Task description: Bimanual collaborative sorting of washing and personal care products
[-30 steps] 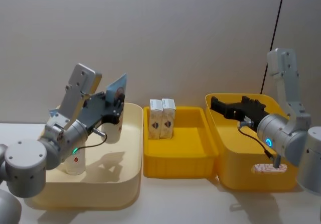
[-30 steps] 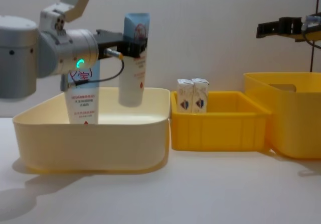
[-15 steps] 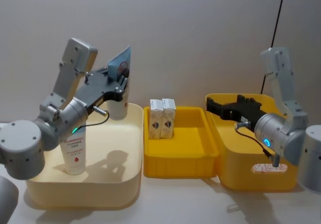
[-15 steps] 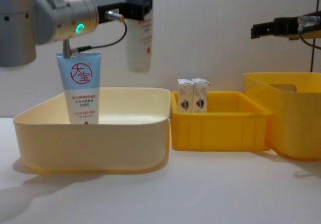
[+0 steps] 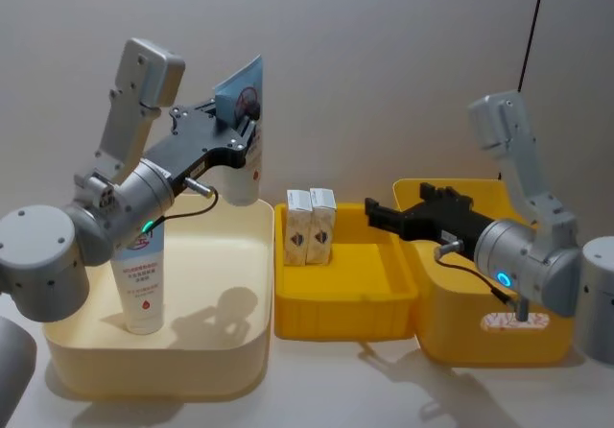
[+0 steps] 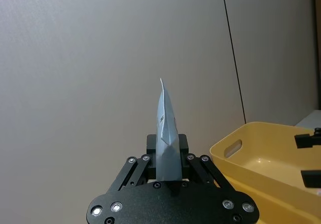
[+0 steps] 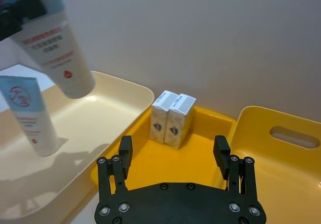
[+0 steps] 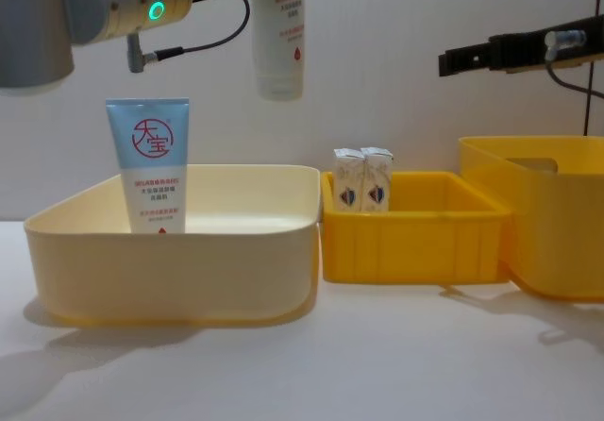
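1. Plain grey wall [image 8: 396, 109] backs a pale bench [image 8: 377, 364] that carries three bins in a row. A cream bin [image 8: 189, 261] is on the robot's left, a shallow middle bin [image 8: 415, 251] is beside it, and a deep yellow bin [image 8: 557, 242] is on the right.
2. The left tool [image 5: 247, 126] is clamped on the pale blue crimped end of the held tube [image 8: 280, 43]. The tube hangs cap down, high above the cream bin's far right corner and clear of its rim.
3. A second tube [image 5: 139, 284] stands upright on its cap inside the cream bin. Two cartons [image 5: 310, 226] stand touching side by side at the back left of the middle bin.
4. The right tool [image 7: 173, 151] is empty with its jaws wide apart. It hovers over the middle bin and faces the left arm.
5. The held tube looks light, with a smooth, soft body that would dent or slip under a hard squeeze. The flat crimp looks stiff and is probably the safest place to pinch. If the right tool receives it, a grip across the flat faces low on the body, near the firmer cap end, seems best.
6. The cartons are likely thin card, light and easy to crush. Grip them gently across the broad faces.
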`<state>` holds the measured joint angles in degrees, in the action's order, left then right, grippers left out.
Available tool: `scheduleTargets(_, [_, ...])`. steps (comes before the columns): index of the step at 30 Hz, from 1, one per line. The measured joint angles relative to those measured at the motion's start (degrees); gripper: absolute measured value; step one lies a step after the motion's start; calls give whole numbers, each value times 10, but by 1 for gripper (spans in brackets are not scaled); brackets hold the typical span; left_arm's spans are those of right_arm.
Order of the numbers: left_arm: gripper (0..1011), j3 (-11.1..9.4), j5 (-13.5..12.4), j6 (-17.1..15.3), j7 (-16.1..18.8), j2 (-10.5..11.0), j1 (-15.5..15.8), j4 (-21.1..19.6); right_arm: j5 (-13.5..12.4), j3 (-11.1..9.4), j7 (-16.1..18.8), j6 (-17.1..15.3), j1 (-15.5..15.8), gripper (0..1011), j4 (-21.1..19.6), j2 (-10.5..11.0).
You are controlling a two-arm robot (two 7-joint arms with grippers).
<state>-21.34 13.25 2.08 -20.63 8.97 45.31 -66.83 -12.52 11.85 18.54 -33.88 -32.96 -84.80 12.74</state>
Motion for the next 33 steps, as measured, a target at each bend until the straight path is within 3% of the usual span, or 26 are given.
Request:
scheduleTargets(9, [226,1,15,-3,-18,-2,4,-1,-14,22,61,9,-7,1004,0,23])
scheduleTargets(15, [226,-4,22,-5,-29,-3,8,3,-12,38,72,28,-12,1002,7,29])
scheduleTargets(23, [226,-14,27,-14,-41,-1,11,0,8,66,74,67,-26,1004,26,27])
scheduleTargets(33, [226,-22,31,-24,-46,4,8,-11,42,124,102,128,-70,1004,79,22])
